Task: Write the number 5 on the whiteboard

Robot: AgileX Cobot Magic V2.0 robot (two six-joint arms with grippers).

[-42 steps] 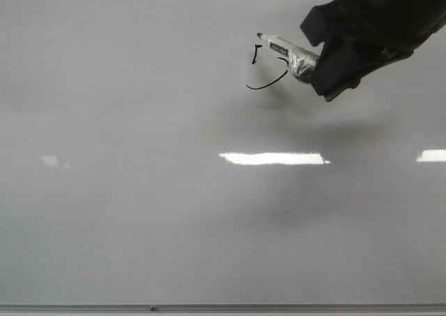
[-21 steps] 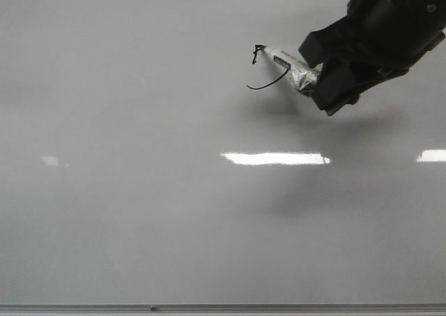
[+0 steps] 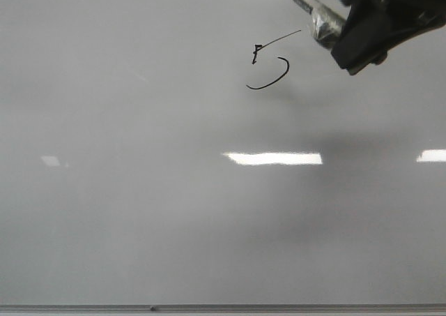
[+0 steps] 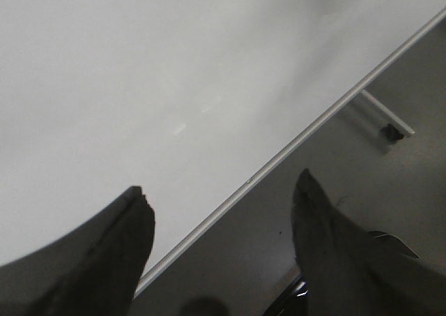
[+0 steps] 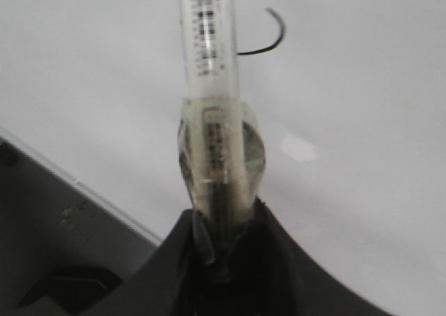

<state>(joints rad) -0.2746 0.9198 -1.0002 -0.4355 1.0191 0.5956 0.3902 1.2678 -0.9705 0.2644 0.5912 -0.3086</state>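
One black number 5 (image 3: 270, 63) marks the whiteboard (image 3: 139, 211); marker (image 5: 209, 58) print unreadable.

Robot test bench, office or laboratory type; exact kind of room not determinable.
Large glossy pale whiteboard (image 3: 174, 211) laid flat as work surface, thin metal edge strip (image 4: 293, 145) along its border. Rectangular reflections of ceiling lights (image 3: 273, 158) on the gloss. Dull grey floor (image 4: 390, 190) beyond the edge, pale bar with small dark fitting (image 4: 394, 131) there.
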